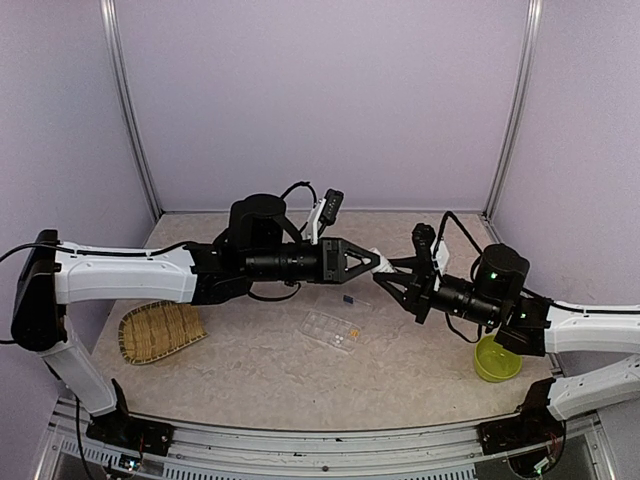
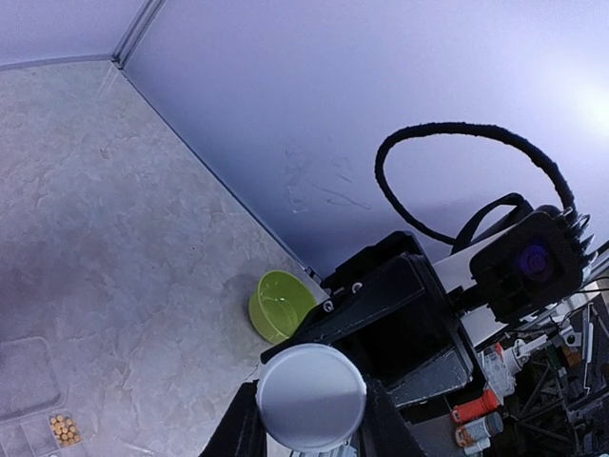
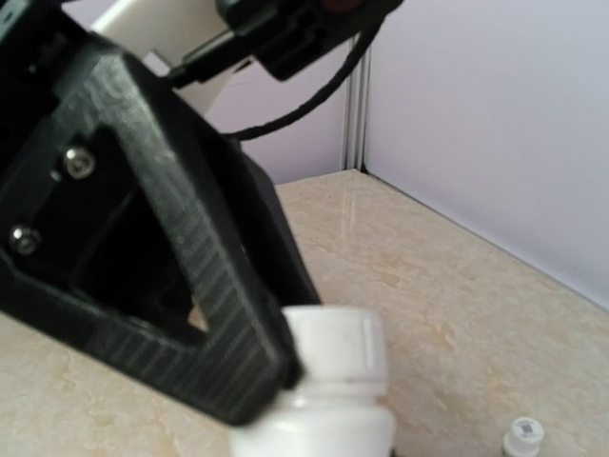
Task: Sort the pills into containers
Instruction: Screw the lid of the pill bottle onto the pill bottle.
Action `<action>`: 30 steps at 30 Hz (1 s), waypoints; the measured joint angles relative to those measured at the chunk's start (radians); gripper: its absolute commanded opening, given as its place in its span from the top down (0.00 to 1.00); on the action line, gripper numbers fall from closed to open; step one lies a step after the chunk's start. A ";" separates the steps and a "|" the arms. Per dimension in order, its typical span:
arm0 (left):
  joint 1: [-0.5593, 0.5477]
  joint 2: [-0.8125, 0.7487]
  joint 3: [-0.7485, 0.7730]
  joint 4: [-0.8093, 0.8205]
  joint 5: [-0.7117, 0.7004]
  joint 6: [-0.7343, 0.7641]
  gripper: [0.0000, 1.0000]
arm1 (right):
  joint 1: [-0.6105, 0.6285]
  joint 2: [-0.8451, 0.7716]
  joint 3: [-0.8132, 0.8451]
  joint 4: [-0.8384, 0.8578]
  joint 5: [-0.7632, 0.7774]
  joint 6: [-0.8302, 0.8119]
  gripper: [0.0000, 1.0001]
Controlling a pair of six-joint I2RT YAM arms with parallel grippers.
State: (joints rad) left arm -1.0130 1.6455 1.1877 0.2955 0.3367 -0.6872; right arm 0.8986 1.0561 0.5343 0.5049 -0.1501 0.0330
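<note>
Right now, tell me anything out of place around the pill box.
One dark speck lies by the far edge of the clear box, outside its compartments, while the orange pills sit together inside one. It looks like a small block, bigger than a pill. Nothing else stands out.

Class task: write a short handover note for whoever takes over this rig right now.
Left pincer: shut on the white bottle's cap.
Right pincer: shut on the bottle's body, held above the table.
Clear box lies on the table below, orange pills in one compartment.
Done: those pills placed.
Left: cap still on; likely unscrew it, sort the rest.
</note>
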 measured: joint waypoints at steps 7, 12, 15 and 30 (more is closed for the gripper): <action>0.000 -0.003 -0.007 0.011 0.002 0.000 0.89 | 0.000 0.000 -0.001 0.003 -0.011 0.013 0.50; 0.000 -0.007 -0.008 0.026 0.001 0.001 0.89 | 0.000 0.000 0.000 0.001 -0.045 0.012 0.23; 0.001 -0.018 -0.009 0.027 -0.001 0.003 0.89 | 0.000 0.000 0.000 0.000 -0.049 0.015 0.02; 0.006 -0.078 -0.022 0.023 0.001 0.087 0.89 | -0.002 -0.031 0.020 -0.091 -0.075 0.010 0.00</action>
State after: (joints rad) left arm -1.0065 1.5677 1.1660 0.3183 0.3378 -0.5999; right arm 0.8963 1.0256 0.5541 0.4141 -0.2249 0.0425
